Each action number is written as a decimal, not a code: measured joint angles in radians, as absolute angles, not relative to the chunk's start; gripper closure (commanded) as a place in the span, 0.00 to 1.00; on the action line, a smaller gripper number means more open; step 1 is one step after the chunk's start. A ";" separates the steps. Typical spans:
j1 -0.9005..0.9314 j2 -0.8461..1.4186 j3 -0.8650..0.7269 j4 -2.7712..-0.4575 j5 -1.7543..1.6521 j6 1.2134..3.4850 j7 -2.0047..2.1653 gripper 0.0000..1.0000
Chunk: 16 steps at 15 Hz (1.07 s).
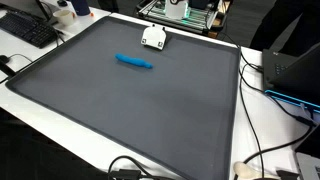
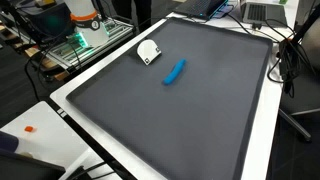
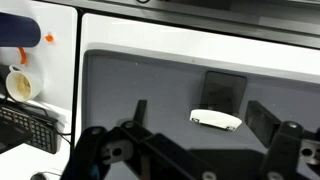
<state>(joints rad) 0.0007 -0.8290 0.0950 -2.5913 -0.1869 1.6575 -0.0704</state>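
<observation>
A small white curved device [image 3: 216,119] lies on the dark grey mat [image 3: 120,85]. In the wrist view it sits between my gripper's [image 3: 200,110] two fingers and well below them. The fingers are spread wide and hold nothing. The device lies near the mat's far edge in the first exterior view and near its left edge in the second. A blue pen-like object [image 1: 134,62] [image 2: 175,72] lies flat on the mat [image 1: 150,110] [image 2: 190,110] a short way from the device. It is out of the wrist view. My gripper does not show in either exterior view.
The mat covers a white table [image 1: 265,120]. A black keyboard [image 1: 30,30] [image 3: 25,128] and a cup [image 3: 20,85] sit beside the mat. Cables [image 1: 265,155] and a laptop [image 1: 295,70] lie along one side. A green-lit frame [image 2: 80,40] stands past the device.
</observation>
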 measured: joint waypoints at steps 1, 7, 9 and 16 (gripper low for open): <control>0.001 -0.829 0.095 -2.591 -0.187 1.658 -0.070 0.00; 0.001 -0.828 0.095 -2.591 -0.187 1.658 -0.070 0.00; 0.001 -0.828 0.095 -2.591 -0.187 1.658 -0.070 0.00; 0.030 -0.779 0.113 -2.608 -0.127 1.699 0.033 0.00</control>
<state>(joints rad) 0.0305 -0.7790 0.1133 -2.6077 -0.1266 1.6994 0.0334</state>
